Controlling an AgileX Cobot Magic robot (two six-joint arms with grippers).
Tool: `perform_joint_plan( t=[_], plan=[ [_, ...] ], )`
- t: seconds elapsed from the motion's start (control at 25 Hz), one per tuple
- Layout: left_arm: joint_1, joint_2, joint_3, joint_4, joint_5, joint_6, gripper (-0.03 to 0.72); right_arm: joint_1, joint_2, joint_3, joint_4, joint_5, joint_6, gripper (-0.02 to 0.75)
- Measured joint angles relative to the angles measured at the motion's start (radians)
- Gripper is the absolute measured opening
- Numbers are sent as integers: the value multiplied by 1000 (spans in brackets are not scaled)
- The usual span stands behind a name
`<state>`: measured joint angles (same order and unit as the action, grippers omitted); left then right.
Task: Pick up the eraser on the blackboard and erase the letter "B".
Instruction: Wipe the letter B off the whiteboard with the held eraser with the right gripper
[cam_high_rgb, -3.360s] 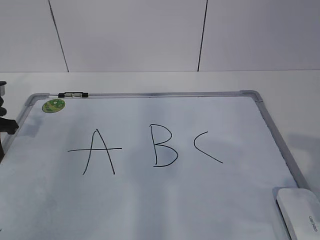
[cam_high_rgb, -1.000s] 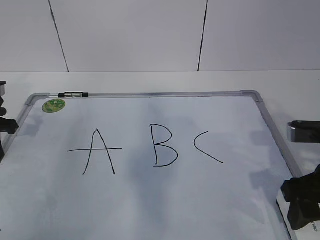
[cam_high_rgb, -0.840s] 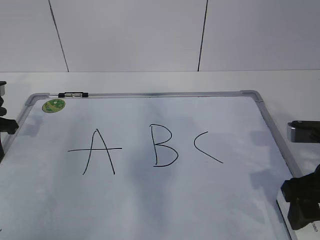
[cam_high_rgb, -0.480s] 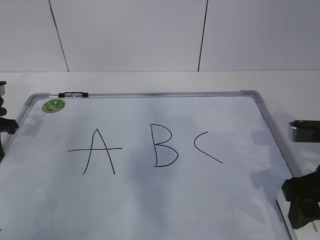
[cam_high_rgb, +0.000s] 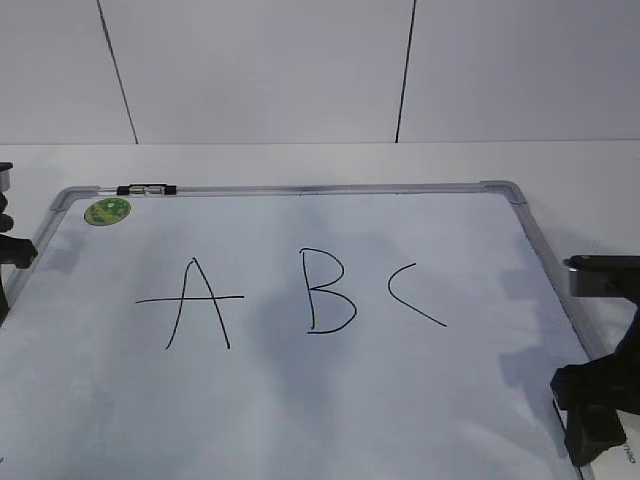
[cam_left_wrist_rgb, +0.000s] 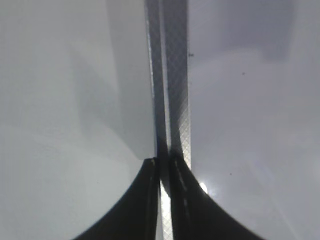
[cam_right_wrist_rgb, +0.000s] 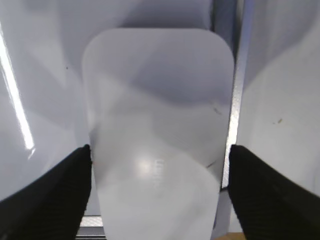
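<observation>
The blackboard (cam_high_rgb: 300, 400) lies flat on the table with black letters on it. The letter "B" (cam_high_rgb: 328, 292) is in the middle, whole. The white eraser (cam_right_wrist_rgb: 155, 125) lies at the board's near right corner. In the exterior view only a sliver of the eraser (cam_high_rgb: 626, 454) shows behind my right gripper (cam_high_rgb: 595, 415). In the right wrist view my right gripper (cam_right_wrist_rgb: 160, 165) is open, one finger on each side of the eraser, the left finger at its edge. My left gripper (cam_left_wrist_rgb: 164, 162) is shut and empty over the board's left frame (cam_left_wrist_rgb: 177, 75).
A letter "A" (cam_high_rgb: 195, 305) is left of the "B" and a "C" (cam_high_rgb: 412, 295) is right of it. A small black-and-clear marker (cam_high_rgb: 146, 189) sits on the top frame, with a green sticker (cam_high_rgb: 106, 211) below it. A white wall stands behind.
My right gripper came in from the right and settled over the eraser, covering it. In the last half second it shifted slightly left. The left arm has not moved.
</observation>
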<state>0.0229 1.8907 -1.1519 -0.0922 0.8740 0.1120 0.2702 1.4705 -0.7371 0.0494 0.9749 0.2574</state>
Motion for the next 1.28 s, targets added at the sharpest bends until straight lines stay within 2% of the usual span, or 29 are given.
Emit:
perform_joint_plan(
  t=[0.48,0.68,0.84,1.28],
  plan=[
    [0,0,0,0,0,0,22,0,57,-2,-2,-25,0,657],
    [0,0,0,0,0,0,22,0,57,-2,-2,-25,0,580],
    [0,0,0,0,0,0,22,0,57,-4,-3,-25,0,559],
    [0,0,0,-2,0,0,22,0,64,-22,-9,-10,0,552]
  ],
)
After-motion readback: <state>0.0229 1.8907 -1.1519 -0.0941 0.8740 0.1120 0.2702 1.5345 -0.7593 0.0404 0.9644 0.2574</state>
